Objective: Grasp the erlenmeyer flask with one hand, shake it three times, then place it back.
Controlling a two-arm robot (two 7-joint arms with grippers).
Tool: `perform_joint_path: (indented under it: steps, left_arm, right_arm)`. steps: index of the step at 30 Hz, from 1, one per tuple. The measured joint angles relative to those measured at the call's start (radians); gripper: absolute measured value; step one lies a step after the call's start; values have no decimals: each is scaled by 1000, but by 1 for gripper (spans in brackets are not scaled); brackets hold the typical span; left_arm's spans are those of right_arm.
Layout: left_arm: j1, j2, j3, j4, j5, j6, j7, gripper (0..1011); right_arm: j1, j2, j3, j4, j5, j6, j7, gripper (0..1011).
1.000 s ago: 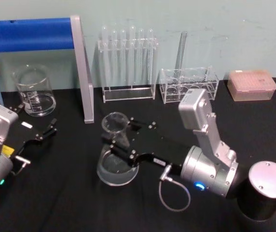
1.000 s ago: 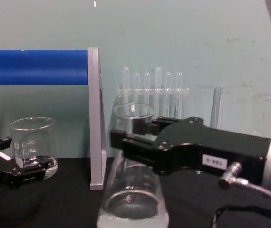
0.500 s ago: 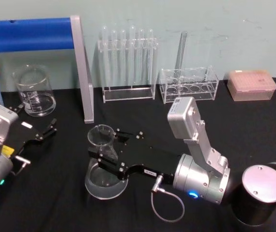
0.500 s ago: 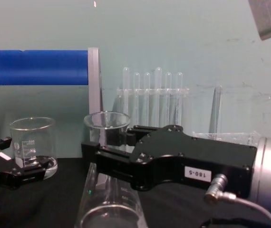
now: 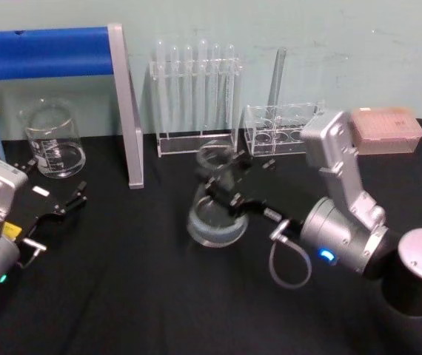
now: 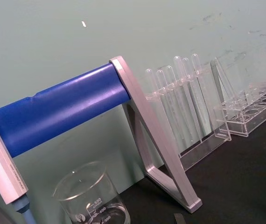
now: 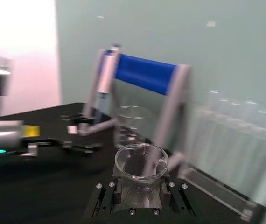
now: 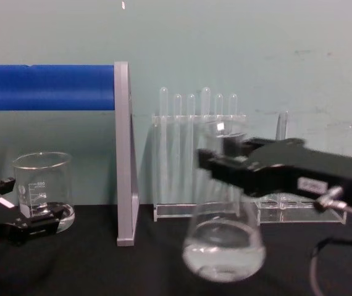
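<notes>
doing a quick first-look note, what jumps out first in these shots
The right gripper, jaws shut on the neck of the erlenmeyer flask, holds it upright at mid-table, in front of the test tube rack. Next comes the bright blue bar on its grey stand at the back left, with the left gripper parked open near the beaker.

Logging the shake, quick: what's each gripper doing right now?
Left gripper: open, holding nothing.
Right gripper: closed on the flask.
</notes>
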Motion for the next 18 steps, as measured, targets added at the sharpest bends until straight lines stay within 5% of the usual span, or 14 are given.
perform_joint_path:
  steps: [18]
  left_arm:
    - [0,0,0,0,0,0,0,1001]
  right_arm:
    - [-19,-9,220,63,-36,-7,-155,457]
